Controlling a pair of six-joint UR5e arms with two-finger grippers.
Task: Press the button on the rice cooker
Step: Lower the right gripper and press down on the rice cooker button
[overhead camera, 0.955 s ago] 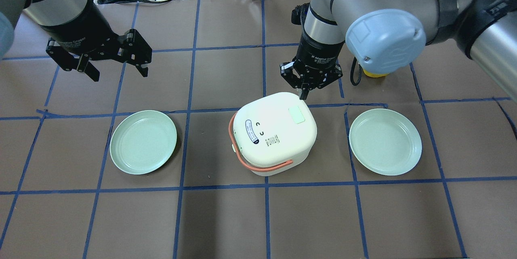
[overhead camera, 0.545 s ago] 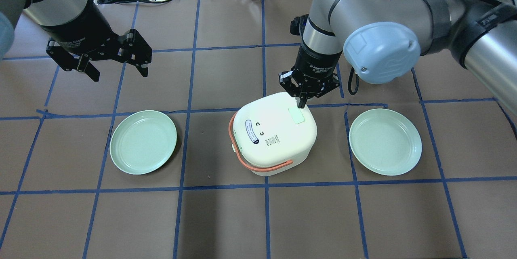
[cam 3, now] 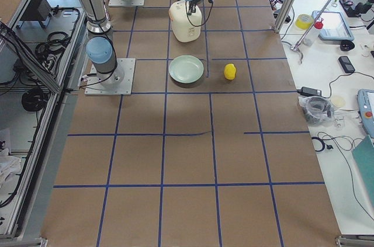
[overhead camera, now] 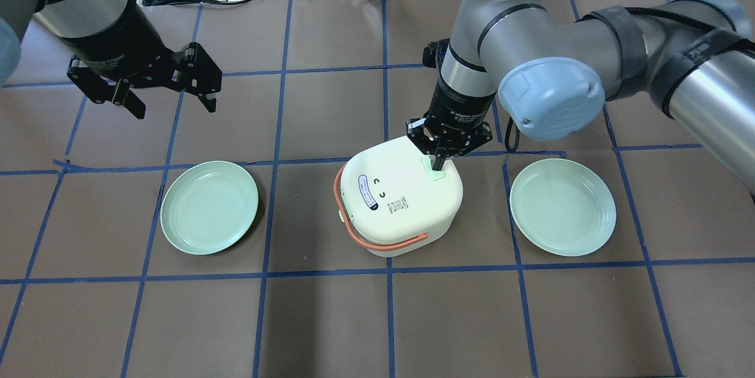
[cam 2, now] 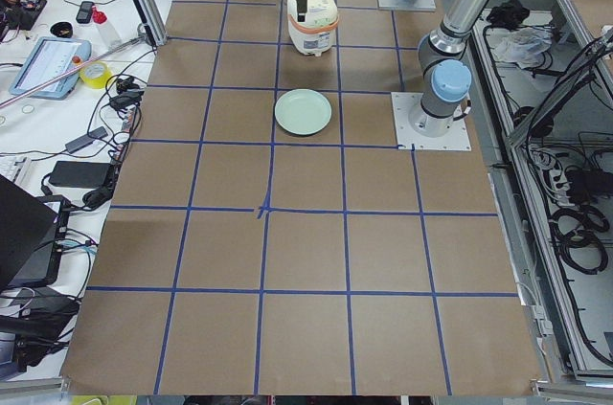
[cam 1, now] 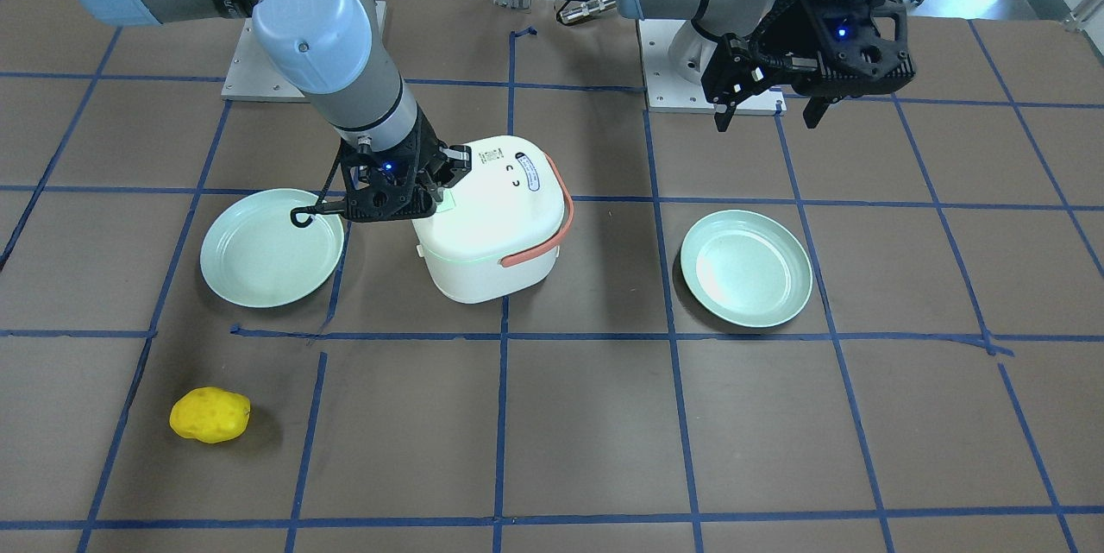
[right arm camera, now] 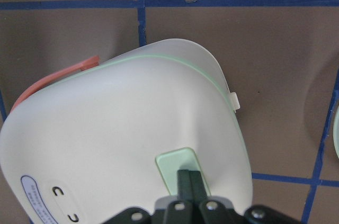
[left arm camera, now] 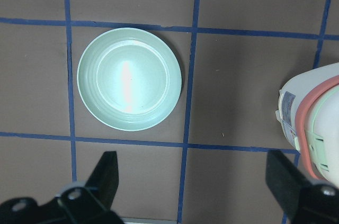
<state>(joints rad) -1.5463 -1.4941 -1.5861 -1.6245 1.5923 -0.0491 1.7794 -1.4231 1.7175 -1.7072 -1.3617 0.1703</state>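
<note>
Mint-white button (right arm camera: 172, 167) sits directly under the right gripper (right arm camera: 189, 180), fingers pinched together, tips apparently touching it. Left gripper (overhead camera: 174, 107) is spread wide, holding nothing, green plate (left arm camera: 130, 78) below it.

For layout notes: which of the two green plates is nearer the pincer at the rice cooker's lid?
The plate on the robot's right: the right pincer is at the side of the rice cooker facing it. The left plate lies beyond the cooker.
</note>
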